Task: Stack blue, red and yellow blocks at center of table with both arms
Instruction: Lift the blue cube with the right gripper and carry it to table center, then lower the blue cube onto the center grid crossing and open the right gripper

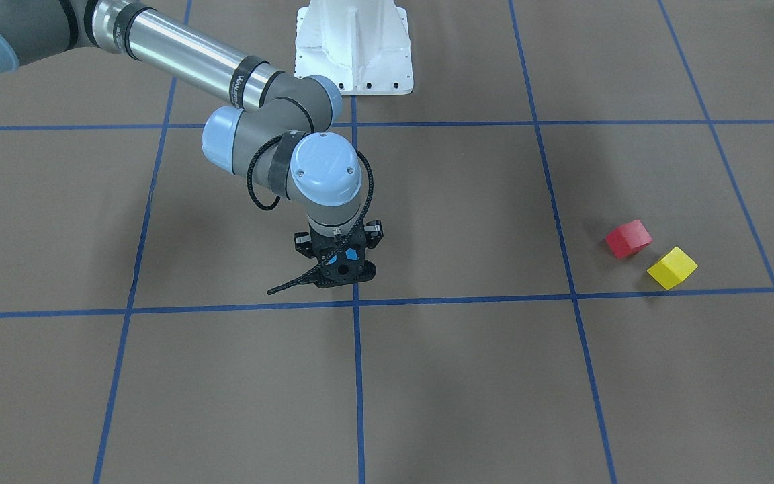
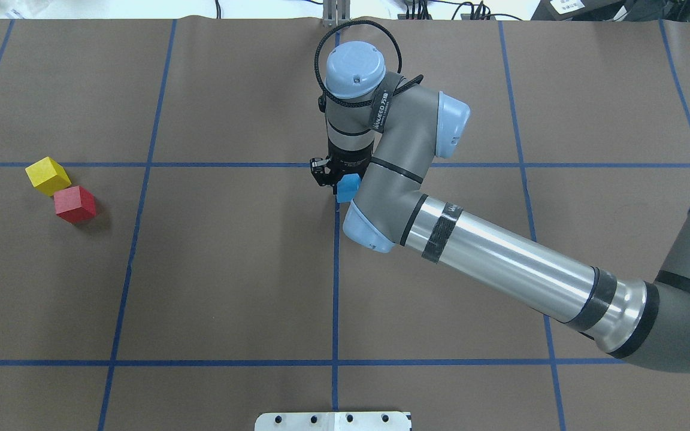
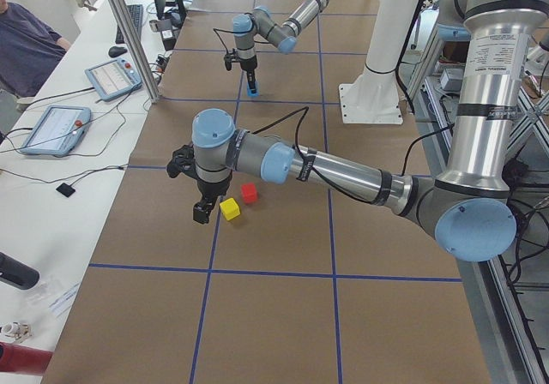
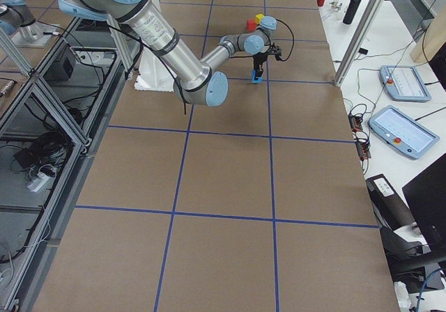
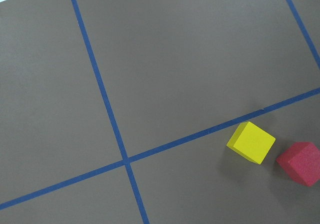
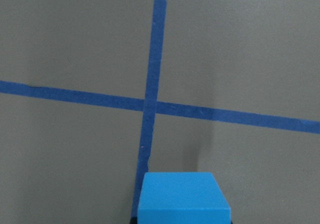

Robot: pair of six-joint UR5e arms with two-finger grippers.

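My right gripper (image 2: pixel 338 181) is shut on the blue block (image 2: pixel 348 187) and holds it low over the tape crossing at the table's middle; I cannot tell if the block touches the table. The block fills the bottom of the right wrist view (image 6: pixel 182 198). The red block (image 2: pixel 74 203) and the yellow block (image 2: pixel 47 175) lie side by side on the table's left part and show in the left wrist view, yellow block (image 5: pixel 251 142) and red block (image 5: pixel 300 162). My left gripper (image 3: pixel 200 213) shows only in the exterior left view, hovering beside the yellow block (image 3: pixel 229 208); I cannot tell if it is open.
The white robot base (image 1: pixel 353 54) stands at the table's near edge. Blue tape lines (image 2: pixel 335 287) grid the brown table. An operators' bench with tablets (image 3: pixel 51 129) and a seated person (image 3: pixel 26 41) runs along the far side.
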